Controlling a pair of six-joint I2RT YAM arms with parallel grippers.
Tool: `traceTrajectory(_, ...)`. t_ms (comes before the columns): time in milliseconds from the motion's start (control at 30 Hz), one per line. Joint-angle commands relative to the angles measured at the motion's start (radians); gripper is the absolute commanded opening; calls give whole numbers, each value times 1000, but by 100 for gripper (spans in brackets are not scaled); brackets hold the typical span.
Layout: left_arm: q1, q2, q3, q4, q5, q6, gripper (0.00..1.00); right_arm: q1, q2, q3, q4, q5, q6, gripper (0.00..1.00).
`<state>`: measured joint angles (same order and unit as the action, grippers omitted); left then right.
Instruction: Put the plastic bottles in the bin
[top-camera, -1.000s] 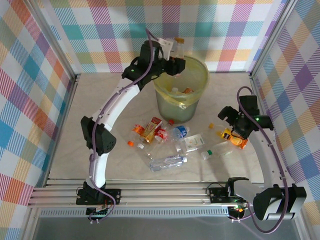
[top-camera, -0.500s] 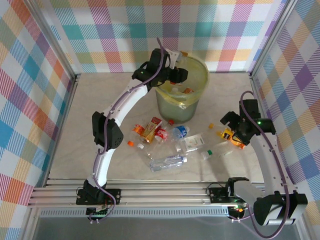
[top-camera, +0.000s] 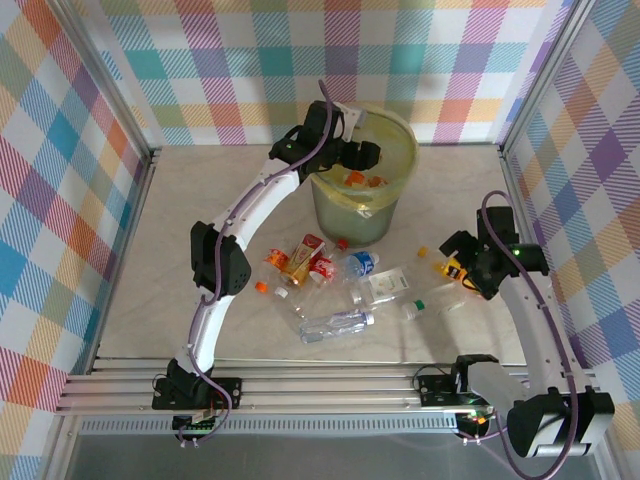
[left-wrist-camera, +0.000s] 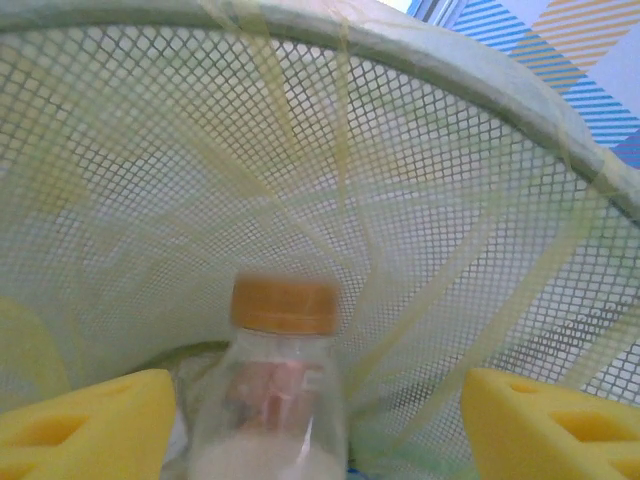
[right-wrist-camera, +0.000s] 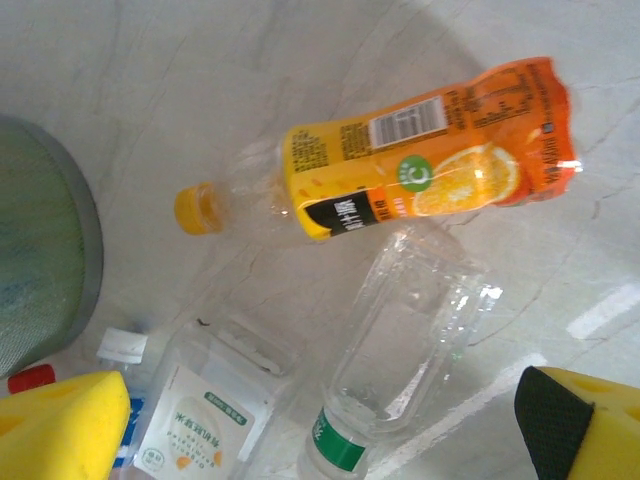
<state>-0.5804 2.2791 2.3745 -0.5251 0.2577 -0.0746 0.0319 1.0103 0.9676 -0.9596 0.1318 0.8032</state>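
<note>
The bin (top-camera: 352, 216) is a grey-green mesh bucket with a yellow bag, standing at the back centre. My left gripper (top-camera: 364, 154) hangs open over its mouth. Between the wide-apart yellow pads (left-wrist-camera: 85, 425) a clear bottle with an orange cap (left-wrist-camera: 280, 390) shows blurred, close to the left pad, with the bin's mesh wall (left-wrist-camera: 420, 150) behind it. My right gripper (top-camera: 463, 262) is open above an orange-labelled bottle (right-wrist-camera: 420, 175) and a clear bottle with a green label (right-wrist-camera: 405, 345), both lying on the table. Several more bottles (top-camera: 335, 323) lie in front of the bin.
A white-labelled bottle (right-wrist-camera: 200, 420) lies left of the clear one, near the bin's base (right-wrist-camera: 40, 250). A blue-labelled bottle (top-camera: 361, 264) and red and orange ones (top-camera: 302, 260) sit mid-table. Checked walls enclose the table; the frame rails run along the near edge.
My left arm has come lower over the bin's mouth with the orange-capped bottle, and its jaws now stand apart from it. My right gripper has shifted slightly toward the near edge.
</note>
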Motion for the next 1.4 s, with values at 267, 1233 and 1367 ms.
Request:
traceTrajectory(267,-6,-3,71,-10,18,-20,91,-5,19,-65,69,-103,-83,100)
traceTrajectory(1233,-21,-782,-656,312,-232,-52,100,-3,35,-220,34,-115,68,100)
traceTrajectory(1367,-21,-936,-875,409,-356,-71,100,-5,54,-235,73,-116,74,100)
